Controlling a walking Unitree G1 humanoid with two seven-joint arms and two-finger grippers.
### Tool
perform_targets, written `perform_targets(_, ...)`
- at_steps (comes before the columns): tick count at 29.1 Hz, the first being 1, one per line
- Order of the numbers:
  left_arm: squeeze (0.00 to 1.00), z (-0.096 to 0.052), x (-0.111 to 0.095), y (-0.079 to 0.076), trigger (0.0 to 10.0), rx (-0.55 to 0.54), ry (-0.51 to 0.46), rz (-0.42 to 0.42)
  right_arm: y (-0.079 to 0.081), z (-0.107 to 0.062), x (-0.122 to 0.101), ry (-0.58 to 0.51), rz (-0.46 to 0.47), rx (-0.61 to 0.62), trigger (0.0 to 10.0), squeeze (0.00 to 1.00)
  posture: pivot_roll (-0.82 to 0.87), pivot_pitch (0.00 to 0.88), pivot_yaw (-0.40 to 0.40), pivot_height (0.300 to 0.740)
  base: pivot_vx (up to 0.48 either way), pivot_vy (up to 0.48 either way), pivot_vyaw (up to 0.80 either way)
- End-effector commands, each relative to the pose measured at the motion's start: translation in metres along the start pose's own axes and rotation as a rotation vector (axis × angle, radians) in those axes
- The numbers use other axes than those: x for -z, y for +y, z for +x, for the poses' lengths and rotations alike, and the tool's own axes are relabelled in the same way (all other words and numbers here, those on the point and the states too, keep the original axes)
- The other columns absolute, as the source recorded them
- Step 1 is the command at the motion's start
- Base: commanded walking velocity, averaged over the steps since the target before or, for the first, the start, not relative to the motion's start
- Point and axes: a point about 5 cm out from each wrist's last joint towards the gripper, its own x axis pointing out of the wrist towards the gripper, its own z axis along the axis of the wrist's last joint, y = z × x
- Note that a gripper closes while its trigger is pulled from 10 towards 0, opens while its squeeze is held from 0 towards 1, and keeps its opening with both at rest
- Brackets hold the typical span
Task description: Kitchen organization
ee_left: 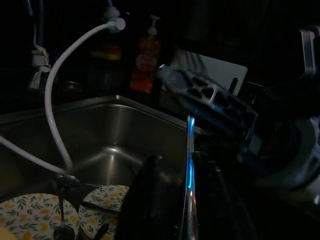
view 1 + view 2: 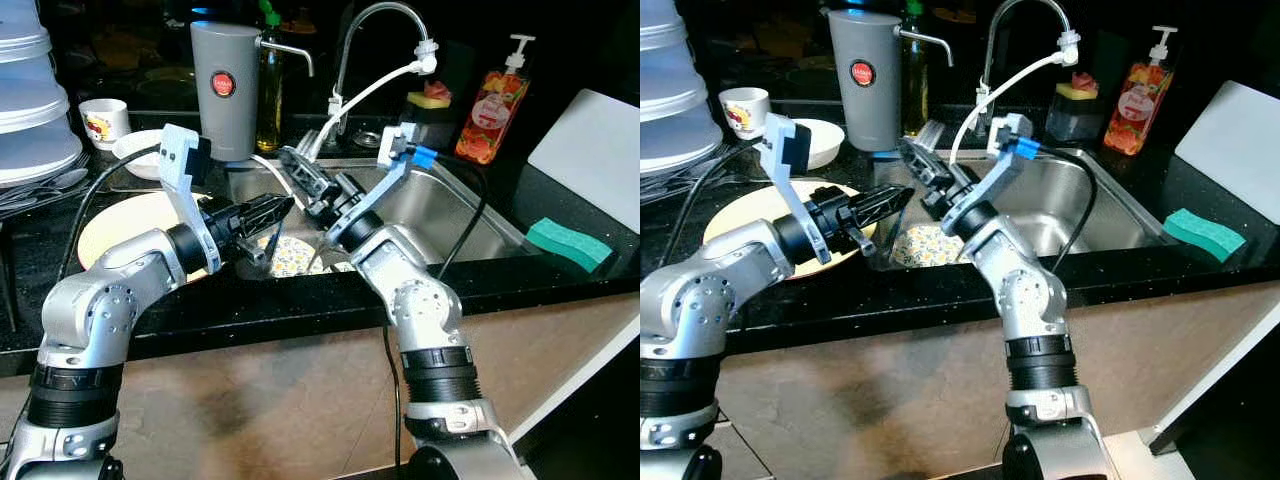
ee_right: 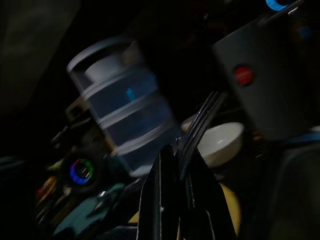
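Forks (image 3: 200,127) stick up from the right gripper (image 3: 182,150), whose two black fingers are pressed together on their handles, out over the left part of the sink (image 2: 470,215). Just beside it, the left gripper (image 2: 262,212) reaches over the near left corner of the sink, its fingers pinching a thin shiny metal piece (image 1: 189,200) that looks like cutlery. Down in the sink, below both grippers, lies a flowery plate (image 2: 285,257), and a dark spoon (image 1: 64,200) rests on the flowery plates there.

On the black counter (image 2: 250,300) to the left of the sink lies a yellow plate (image 2: 115,228). To the right of the sink, a green sponge (image 2: 568,243) lies near the counter edge, with a white board (image 2: 590,150) behind it.

Farther back on the left are a white bowl (image 2: 135,150), a small white cup (image 2: 104,122) and a stack of clear tubs (image 2: 30,100). A tall grey jug (image 2: 224,88) stands behind the sink, near the tap (image 2: 375,40) with its white hose (image 2: 375,88). A red soap bottle (image 2: 492,105) stands at the far right
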Motion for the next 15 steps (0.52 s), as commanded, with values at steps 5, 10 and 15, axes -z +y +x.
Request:
perform_targets(5,1.0,-0.002,-0.002,0.006,10.0,-0.062,-0.008,0.023,-0.009,0.002,-0.009,-0.038,-0.014,0.037,0.0,0.0,0.09,0.047,-0.087,0.74,0.0,0.0,0.0)
perform_targets(10,1.0,-0.004,-0.004,0.021,10.0,-0.197,-0.013,0.091,-0.021,0.003,-0.018,-0.054,-0.126,0.094,0.0,0.0,0.09,0.048,-0.087,0.74,0.0,0.0,0.0)
perform_targets(15,0.0,-0.002,0.001,0.019,10.0,-0.206,0.032,0.178,-0.036,0.004,-0.017,-0.05,-0.265,0.17,0.0,0.0,0.09,0.048,-0.087,0.74,0.0,0.0,0.0)
